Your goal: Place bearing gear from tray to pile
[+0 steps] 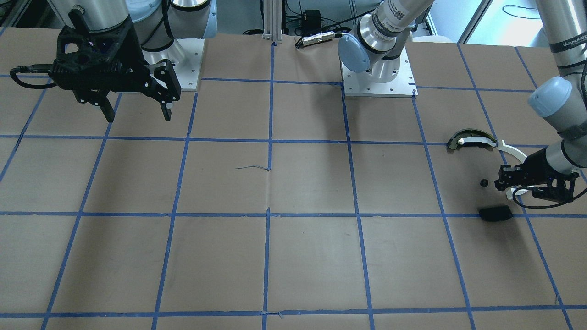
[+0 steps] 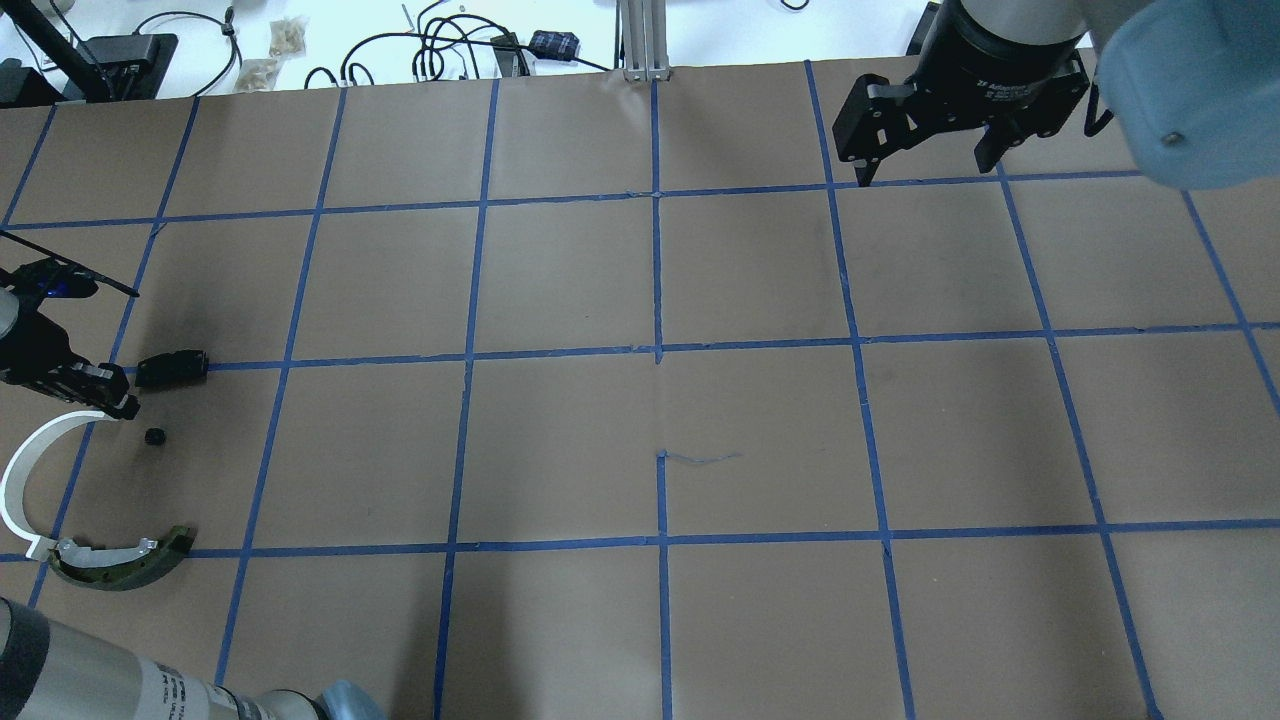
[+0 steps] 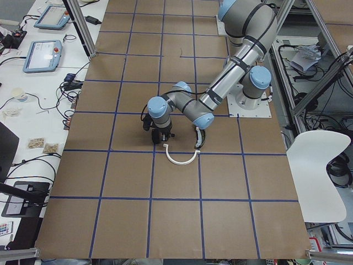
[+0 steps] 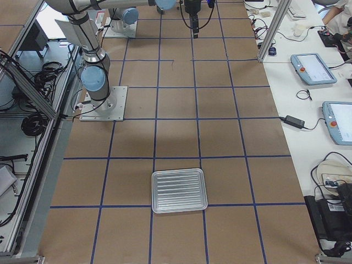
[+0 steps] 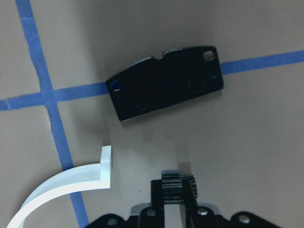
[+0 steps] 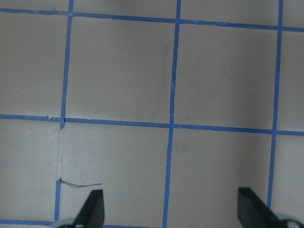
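The small black bearing gear [image 1: 483, 182] lies on the paper inside the pile, free of any gripper; it also shows in the overhead view [image 2: 154, 436] and the left wrist view [image 5: 176, 181]. Around it lie the white half-ring [image 1: 513, 151], the dark curved piece with a white strip [image 1: 472, 139] and the flat black plate [image 1: 495, 213]. My left gripper [image 1: 497, 184] hangs just beside the gear, fingers [image 5: 159, 194] close together with a small toothed part between them. My right gripper [image 1: 137, 117] is open and empty, high above the far side of the table.
The empty metal tray [image 4: 179, 190] sits near the table's right end, far from both grippers. Blue tape lines grid the brown paper. The arm bases [image 1: 378, 85] stand at the robot's edge. Cables and tablets lie on the side bench.
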`<act>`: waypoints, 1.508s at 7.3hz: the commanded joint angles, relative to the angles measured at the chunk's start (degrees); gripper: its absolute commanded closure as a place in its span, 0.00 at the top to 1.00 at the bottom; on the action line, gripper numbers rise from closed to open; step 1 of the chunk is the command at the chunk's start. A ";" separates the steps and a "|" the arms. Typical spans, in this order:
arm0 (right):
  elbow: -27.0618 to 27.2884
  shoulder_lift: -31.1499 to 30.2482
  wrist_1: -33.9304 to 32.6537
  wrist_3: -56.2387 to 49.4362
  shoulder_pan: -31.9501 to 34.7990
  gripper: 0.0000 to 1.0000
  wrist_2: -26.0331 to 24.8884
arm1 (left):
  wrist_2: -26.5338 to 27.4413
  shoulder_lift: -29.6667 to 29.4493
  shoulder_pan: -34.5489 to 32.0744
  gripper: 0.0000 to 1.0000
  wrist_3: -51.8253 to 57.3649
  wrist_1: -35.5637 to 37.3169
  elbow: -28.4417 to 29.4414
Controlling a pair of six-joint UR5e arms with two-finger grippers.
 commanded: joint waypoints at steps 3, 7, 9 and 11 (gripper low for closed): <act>-0.03 -0.12 -0.02 0.07 0.00 1.00 0.16 | 0.16 -0.20 0.25 0.07 -1.28 -0.98 -0.59; -0.03 -0.12 -0.02 0.07 0.00 1.00 0.16 | 0.60 -0.29 0.52 0.25 -1.46 -1.16 -0.68; -0.03 -0.12 -0.02 0.07 0.00 1.00 0.16 | 0.51 -0.20 0.60 0.65 -1.46 -2.30 -0.68; -0.03 -0.12 -0.02 0.07 0.00 1.00 0.16 | 0.69 0.23 0.60 0.82 -2.51 -3.35 -0.16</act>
